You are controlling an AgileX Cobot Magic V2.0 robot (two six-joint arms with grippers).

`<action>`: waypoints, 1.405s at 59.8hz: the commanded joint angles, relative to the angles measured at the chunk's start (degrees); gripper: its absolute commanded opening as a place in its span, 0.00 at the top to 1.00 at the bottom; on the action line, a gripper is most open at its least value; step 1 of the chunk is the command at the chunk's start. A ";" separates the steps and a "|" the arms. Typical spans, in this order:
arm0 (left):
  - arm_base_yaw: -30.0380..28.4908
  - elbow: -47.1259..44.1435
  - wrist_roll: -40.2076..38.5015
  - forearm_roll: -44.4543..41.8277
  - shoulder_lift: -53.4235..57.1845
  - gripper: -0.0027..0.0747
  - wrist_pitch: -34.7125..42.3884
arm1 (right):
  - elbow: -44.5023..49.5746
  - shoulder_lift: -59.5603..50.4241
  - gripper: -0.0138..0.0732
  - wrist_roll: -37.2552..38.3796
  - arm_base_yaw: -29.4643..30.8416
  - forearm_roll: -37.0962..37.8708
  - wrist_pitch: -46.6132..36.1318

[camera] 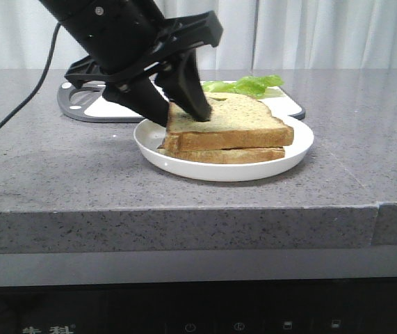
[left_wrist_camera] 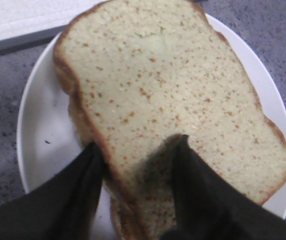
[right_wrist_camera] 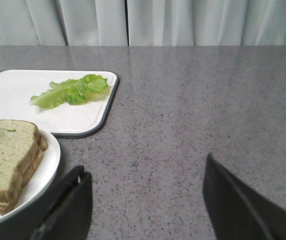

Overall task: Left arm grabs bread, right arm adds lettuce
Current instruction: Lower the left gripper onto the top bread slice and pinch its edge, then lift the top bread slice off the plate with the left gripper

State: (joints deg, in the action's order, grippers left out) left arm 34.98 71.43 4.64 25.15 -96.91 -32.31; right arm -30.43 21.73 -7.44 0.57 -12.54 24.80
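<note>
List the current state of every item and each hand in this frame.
Left hand: closing on the top bread's edge, one finger above, one at its side.
Top bread: stacked on the second slice, gripped edge slightly raised.
Lower bread: flat on the plate.
Plate: on the counter, holding both slices.
Lettuce: lying untouched on the white board.
Right hand: open, empty, above the counter.
</note>
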 commanded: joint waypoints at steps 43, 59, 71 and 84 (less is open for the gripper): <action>-1.73 1.21 0.18 -2.70 16.46 0.99 6.08 | -1.75 0.90 0.27 -0.37 0.35 0.50 -4.97; -1.73 -7.32 -0.34 -12.63 30.02 0.99 17.67 | -3.41 11.58 0.27 -0.37 -0.04 -0.32 -5.13; -2.05 -17.56 -0.34 -15.34 39.27 0.99 22.46 | -12.36 28.67 0.27 -2.97 -3.76 -0.32 -6.07; -10.34 -24.22 -1.82 -15.43 47.48 0.99 22.58 | -27.52 49.42 0.27 -4.50 -7.76 -0.32 -5.15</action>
State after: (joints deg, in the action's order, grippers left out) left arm 28.15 47.62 3.83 9.72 -53.28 -15.51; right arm -50.71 64.78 -10.80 -5.88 -12.64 23.22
